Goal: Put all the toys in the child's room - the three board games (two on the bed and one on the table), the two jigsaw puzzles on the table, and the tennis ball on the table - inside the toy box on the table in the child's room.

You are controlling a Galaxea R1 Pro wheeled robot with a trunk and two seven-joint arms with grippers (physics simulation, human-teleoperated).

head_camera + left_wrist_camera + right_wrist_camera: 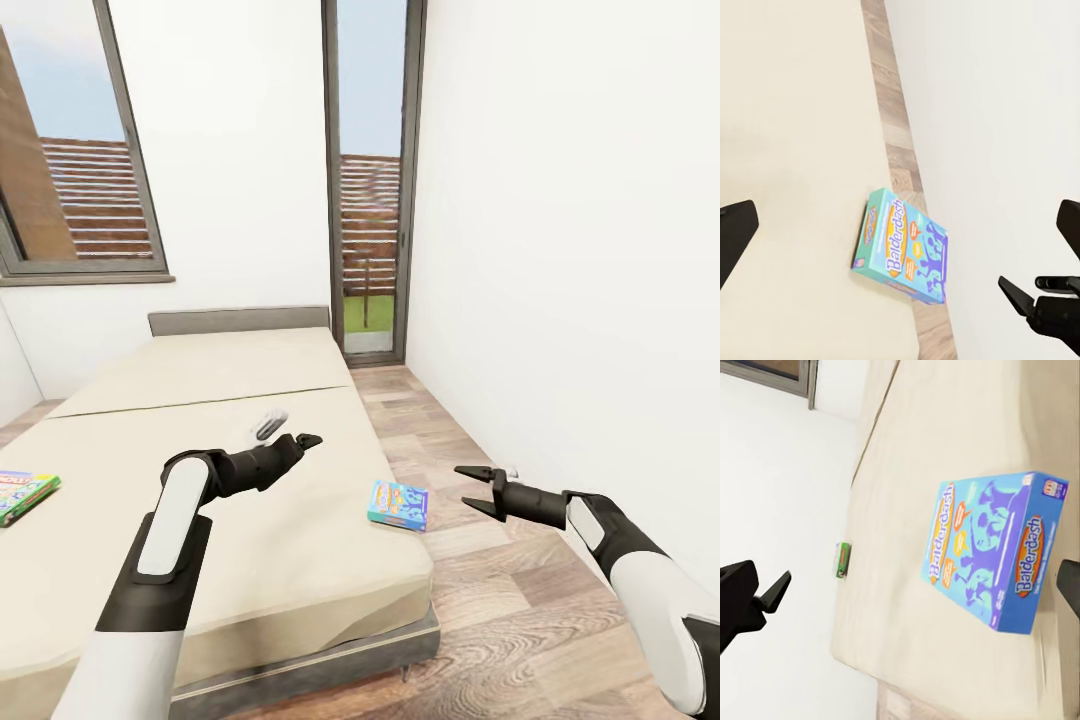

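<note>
Item one, far left of the head view: a green board game (25,494) lay flat near the left edge of the bed (240,370), partly cut off by the frame. I judged it a light, stiff cardboard box, its lettering too small for me to read.

Item two: my left gripper (304,440) hung above the middle of the mattress, apart from it. Its fingers (735,234) stood wide and held nothing.

Item three: the blue Balderdash box (398,504) sat at the bed's right edge, near the foot corner, with the plank floor (480,560) just beyond. It lay between my two grippers. The box was flat, rectangular and glossy; I judged it light, rigid and rather slippery on its printed faces, though it might flex if squeezed hard. The soft mattress would give under a downward press. I thought the best hold was across the thin sides, at the edge nearest the floor, where a finger could get beneath.

Item four: my right gripper (478,490) hovered over the floor beside the bed, pointing at that box, fingers (746,598) spread and empty.
</note>
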